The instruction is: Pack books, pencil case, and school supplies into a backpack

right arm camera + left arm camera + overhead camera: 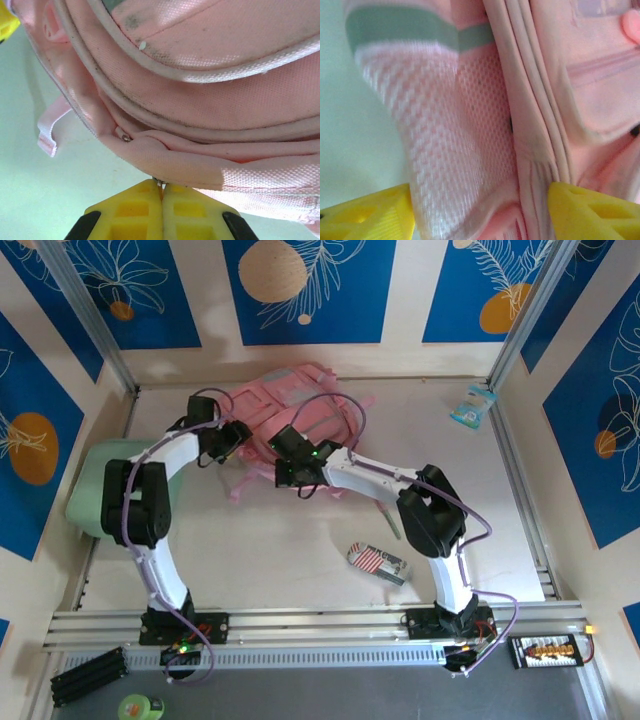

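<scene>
The pink backpack (300,405) lies at the back middle of the table. My left gripper (238,440) is at its left side, open, its yellow fingers (365,215) wide apart around a mesh side pocket of the backpack (460,130). My right gripper (283,472) is at the near edge of the backpack (210,100), shut on a small metal zipper pull (158,182). The red-and-white striped pencil case (377,562) lies on the table near the right arm. A thin green stick (390,522), one of the school supplies, lies beside that arm. The books are out of view.
A mint-green flat case (90,495) lies at the left edge, under the left arm. A small light-blue packet (471,405) sits at the back right. Metal rails (525,490) border the table.
</scene>
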